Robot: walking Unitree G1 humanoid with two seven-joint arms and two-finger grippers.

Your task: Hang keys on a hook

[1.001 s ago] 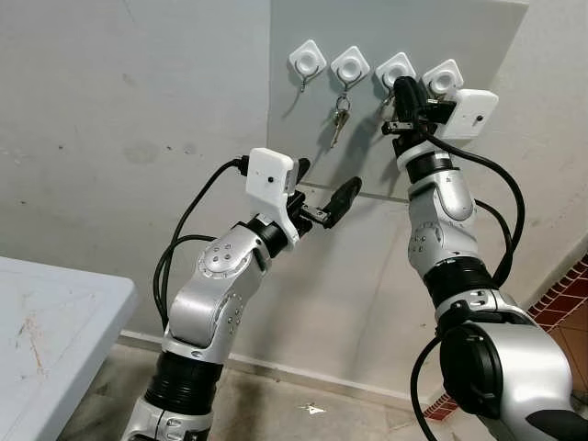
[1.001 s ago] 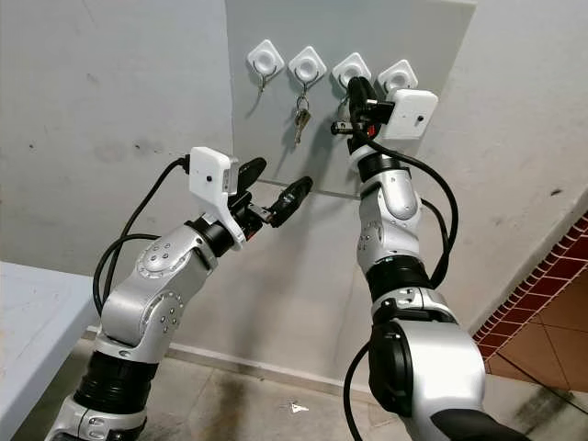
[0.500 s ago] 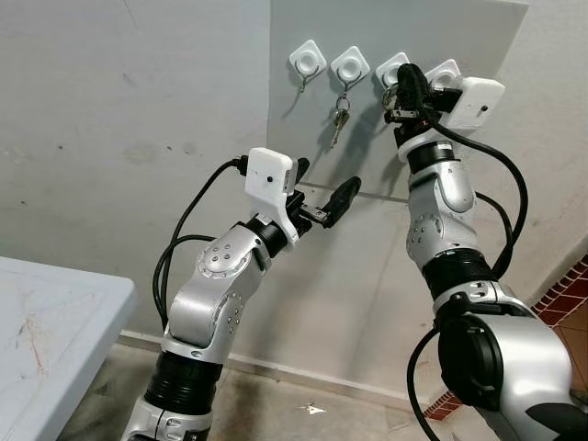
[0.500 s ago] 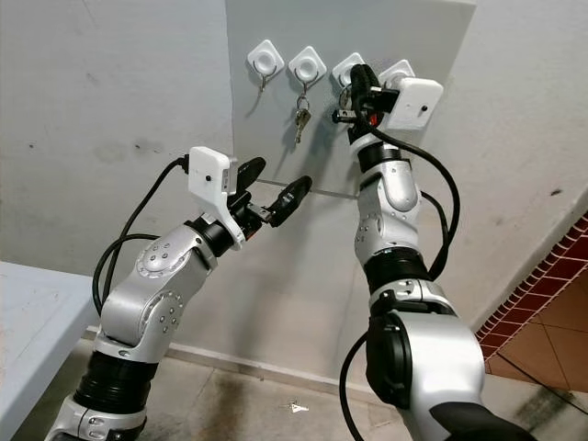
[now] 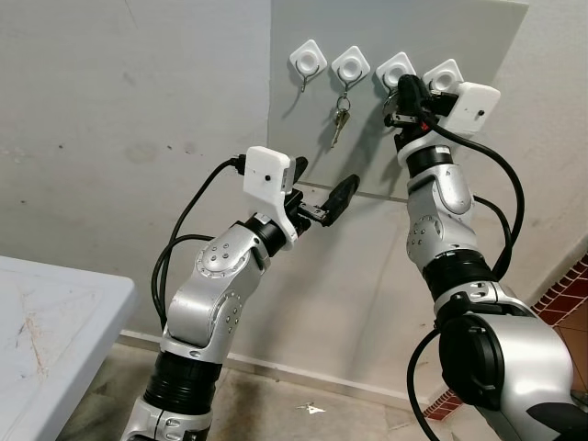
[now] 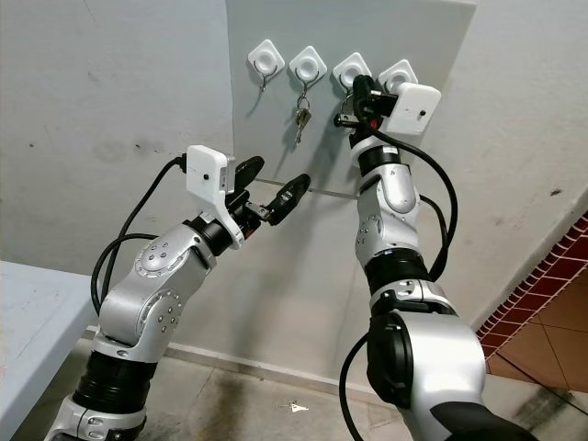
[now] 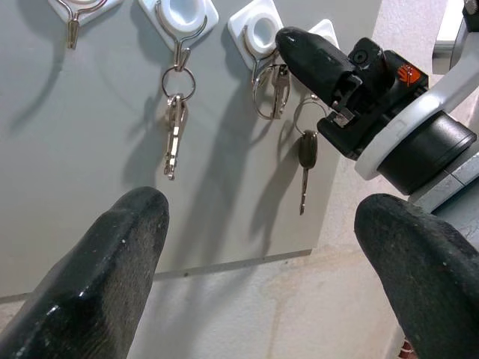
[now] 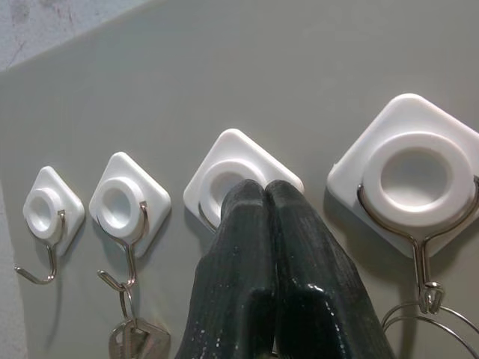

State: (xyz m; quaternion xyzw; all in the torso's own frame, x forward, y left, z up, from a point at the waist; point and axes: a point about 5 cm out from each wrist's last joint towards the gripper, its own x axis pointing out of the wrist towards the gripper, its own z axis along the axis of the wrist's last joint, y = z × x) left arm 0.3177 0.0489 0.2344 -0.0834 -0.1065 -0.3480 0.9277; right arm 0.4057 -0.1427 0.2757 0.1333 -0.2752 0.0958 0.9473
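Right gripper point(image 8: 269, 247), pressed together, holds keys point(image 7: 271, 88) at the third hook point(image 8: 239, 179); next, release. Left gripper point(image 5: 323, 200) spread, idle.

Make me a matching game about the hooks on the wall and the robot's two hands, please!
Things:
1. leftmost white square plastic hook
2. second white square plastic hook from the left
3. right gripper
4. left gripper

States:
A. open, held below the row of hooks
B. bare, nothing hanging on it
C. carries a bunch of silver keys
D. shut, up at the third white hook

Pairs: 1-B, 2-C, 3-D, 4-A
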